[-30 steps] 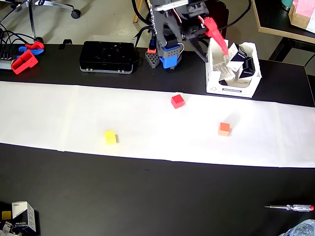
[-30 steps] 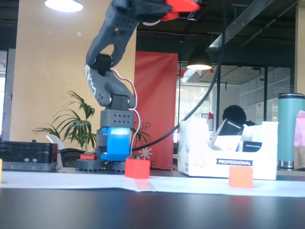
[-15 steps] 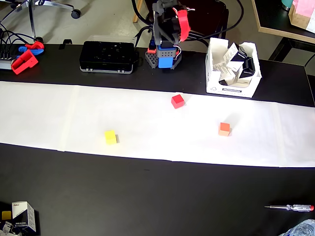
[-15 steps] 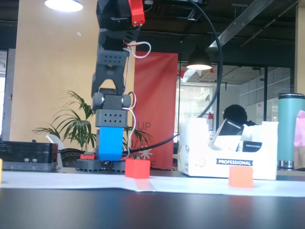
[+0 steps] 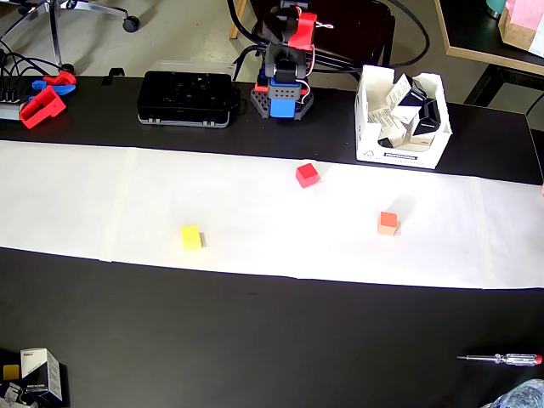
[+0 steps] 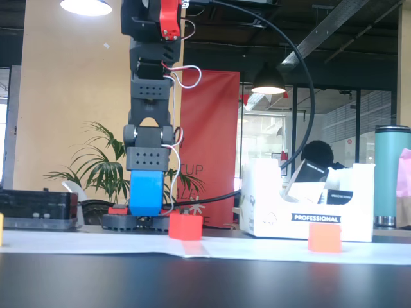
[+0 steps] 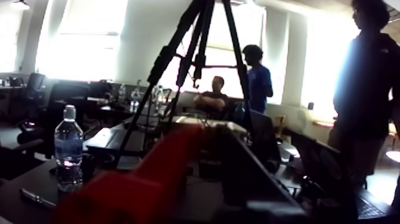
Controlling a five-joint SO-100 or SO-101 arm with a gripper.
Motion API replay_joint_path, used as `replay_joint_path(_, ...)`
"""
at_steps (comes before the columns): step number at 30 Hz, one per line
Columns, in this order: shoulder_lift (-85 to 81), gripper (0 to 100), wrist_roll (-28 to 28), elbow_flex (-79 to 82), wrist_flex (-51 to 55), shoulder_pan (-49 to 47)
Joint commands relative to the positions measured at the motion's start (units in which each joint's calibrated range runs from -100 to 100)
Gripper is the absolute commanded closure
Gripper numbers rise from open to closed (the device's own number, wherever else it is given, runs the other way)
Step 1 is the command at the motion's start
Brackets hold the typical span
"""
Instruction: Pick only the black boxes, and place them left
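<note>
A second ago my gripper was tipped down over the large white carton at the right of the overhead view; now my arm is folded back upright above its blue base, and my gripper sits high at the back edge of the surface, well apart from the carton. The red jaw points up and away. It carries nothing that I can see, and the jaws are shut, though the views hardly show it: the overhead view shows only the red jaw from above, the fixed view cuts the gripper off at the top edge, and the wrist view gives just a blurred red finger and a dark one beside it, with the room beyond.

The black boxes lie jumbled inside the white carton, as they did a second ago; in the fixed view two of them poke above its rim. How many there are I cannot make out. The red cube, the orange cube and the yellow cube have not moved on the white paper strip. Another small carton with a black face sits at the lower left corner of the overhead view, partly cut off. A screwdriver lies at the lower right.
</note>
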Motion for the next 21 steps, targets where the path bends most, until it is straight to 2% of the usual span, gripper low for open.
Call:
replay_joint_path(1, -0.4, 100, 0.2, 2.9, -1.6, 0.9)
replay_joint_path(17, -0.3, 100, -0.2, 29.5, -1.6, 1.1)
replay_joint_path(21, -0.1, 100, -0.3, 30.8, -0.8, 3.5)
